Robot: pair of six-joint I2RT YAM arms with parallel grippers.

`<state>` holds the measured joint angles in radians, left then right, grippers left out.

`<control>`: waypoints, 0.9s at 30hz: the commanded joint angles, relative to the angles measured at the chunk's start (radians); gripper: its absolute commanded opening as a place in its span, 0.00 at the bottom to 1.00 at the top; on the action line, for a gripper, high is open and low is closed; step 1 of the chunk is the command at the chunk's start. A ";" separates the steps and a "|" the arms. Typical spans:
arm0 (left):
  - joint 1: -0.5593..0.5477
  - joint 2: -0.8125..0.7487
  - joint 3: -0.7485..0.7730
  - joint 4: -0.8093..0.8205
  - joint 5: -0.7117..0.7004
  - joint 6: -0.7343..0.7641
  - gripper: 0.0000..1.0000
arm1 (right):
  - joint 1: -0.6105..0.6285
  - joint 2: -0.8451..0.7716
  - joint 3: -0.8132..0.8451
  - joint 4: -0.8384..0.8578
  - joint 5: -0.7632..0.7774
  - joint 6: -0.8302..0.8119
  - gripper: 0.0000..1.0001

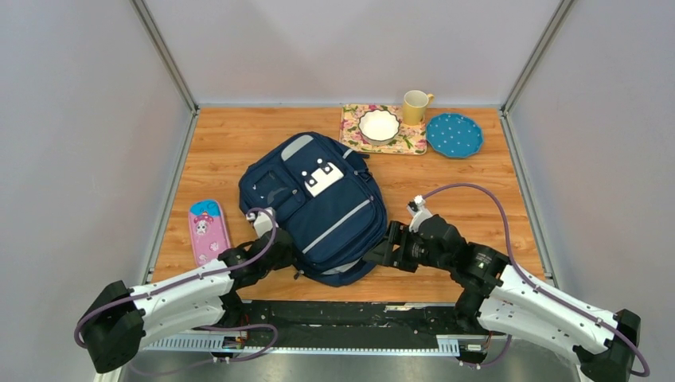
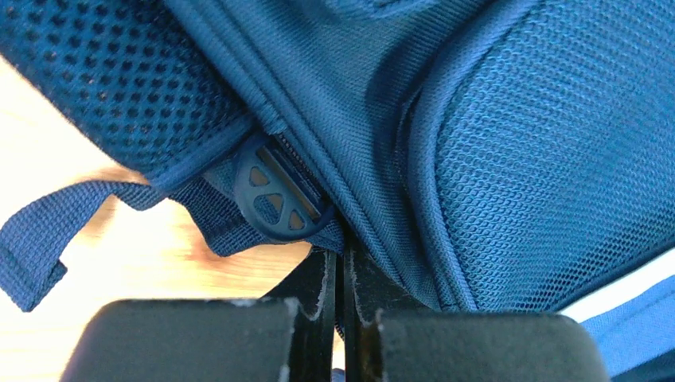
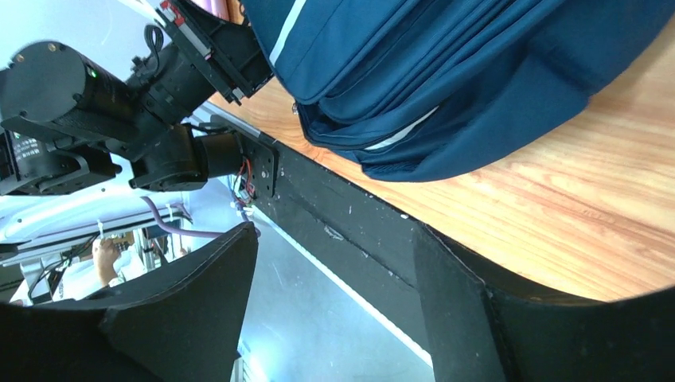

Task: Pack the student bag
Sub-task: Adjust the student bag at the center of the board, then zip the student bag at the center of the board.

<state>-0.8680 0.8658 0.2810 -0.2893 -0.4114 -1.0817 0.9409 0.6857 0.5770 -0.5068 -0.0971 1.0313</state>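
Left claw (image 2: 338, 263) tips hidden, student bag (image 1: 318, 211) seam

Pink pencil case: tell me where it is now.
Top view: the pink pencil case lies on the left side of the table, just left of the student bag and apart from it.

No text, brand or number can be read. A white patch (image 1: 323, 178) on the student bag (image 1: 334, 231), ahead of the left gripper (image 1: 280, 248), is marked only with dark dots. A cartoon figure is printed on the pink pencil case (image 1: 208, 231), just left of that gripper. Faint white print on the left arm's motor housing (image 3: 32, 147), seen beyond the right gripper (image 3: 334, 294), is too small to be made out.
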 commanded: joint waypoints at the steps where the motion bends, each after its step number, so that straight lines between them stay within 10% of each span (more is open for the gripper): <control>1: -0.006 0.038 0.090 0.095 0.172 0.080 0.00 | 0.042 0.040 0.009 0.063 0.003 0.036 0.71; 14: -0.052 0.116 0.234 0.125 0.276 0.129 0.00 | 0.375 0.354 0.110 0.209 0.327 0.096 0.55; 27: -0.055 0.111 0.303 0.064 0.332 0.108 0.00 | 0.450 0.601 0.155 0.402 0.532 -0.051 0.57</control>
<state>-0.9073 1.0119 0.5182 -0.3138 -0.2020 -0.9787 1.3499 1.2751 0.6933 -0.2249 0.2646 1.0344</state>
